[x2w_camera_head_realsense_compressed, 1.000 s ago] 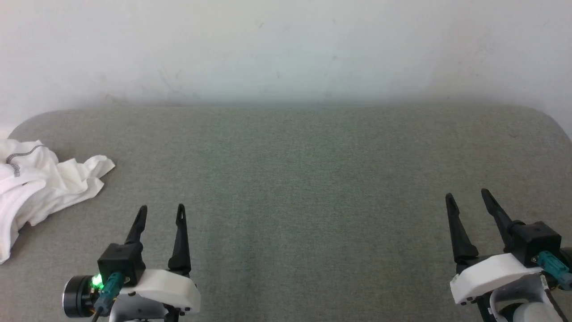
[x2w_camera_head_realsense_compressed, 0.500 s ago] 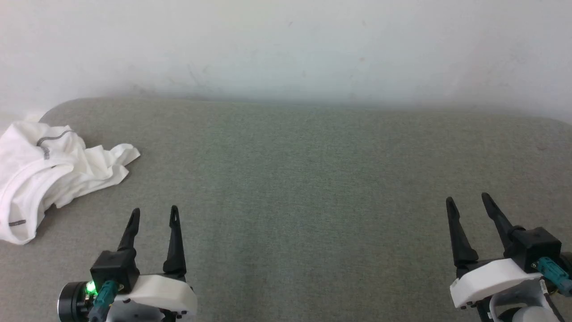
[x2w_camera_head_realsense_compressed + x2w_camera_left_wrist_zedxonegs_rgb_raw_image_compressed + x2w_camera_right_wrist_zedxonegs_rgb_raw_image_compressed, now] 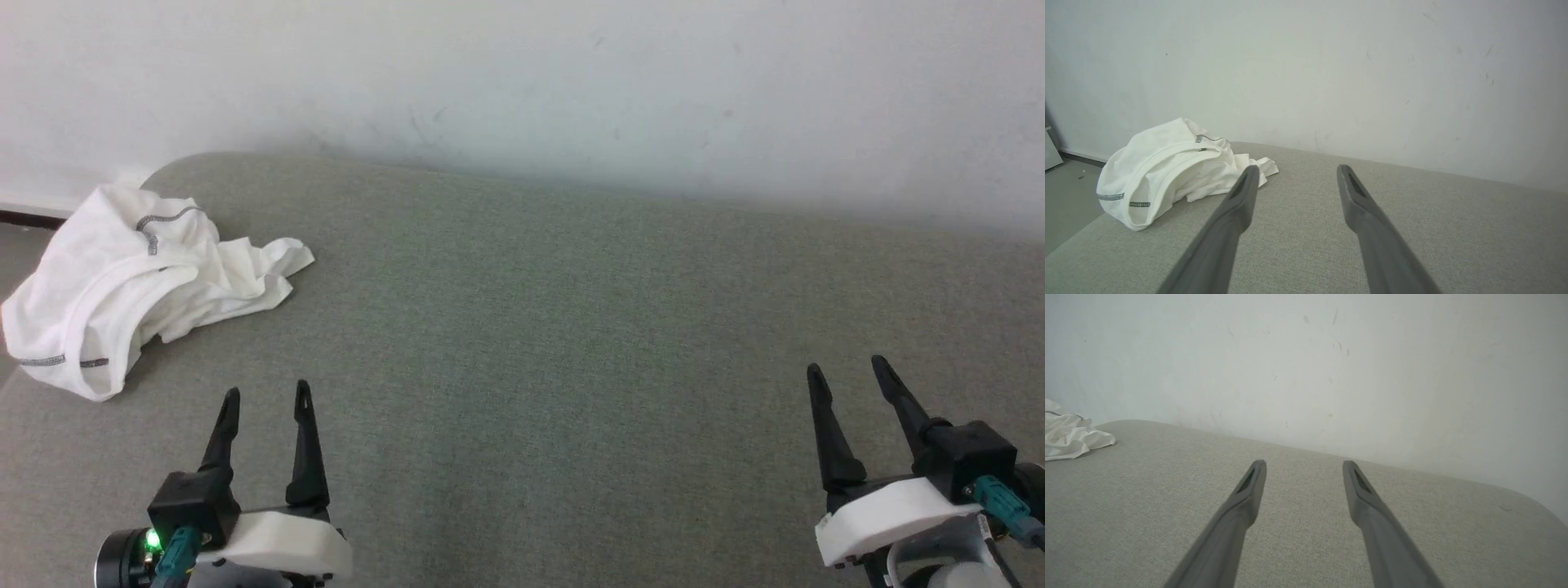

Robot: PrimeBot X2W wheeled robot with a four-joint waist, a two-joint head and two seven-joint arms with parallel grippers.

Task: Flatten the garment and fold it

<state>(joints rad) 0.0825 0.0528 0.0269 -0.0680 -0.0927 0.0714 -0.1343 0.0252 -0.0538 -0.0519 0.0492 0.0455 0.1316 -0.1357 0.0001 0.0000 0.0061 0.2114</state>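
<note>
Garment, thin crumpled white heap

A table covered in grey-green woven cloth spreads under and ahead of the jaws, its far corners rounded. Past the jaws' tips, at its far edge, rises a plain off-white wall flecked with small scuffs. Left of the jaws, a dark skirting strip meets grey floor. The light is soft and even.

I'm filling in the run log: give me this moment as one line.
stage: nothing grasped yet | garment: crumpled, far-left corner of grey surface | left gripper: open, empty, short of garment | right gripper: open, empty
</note>
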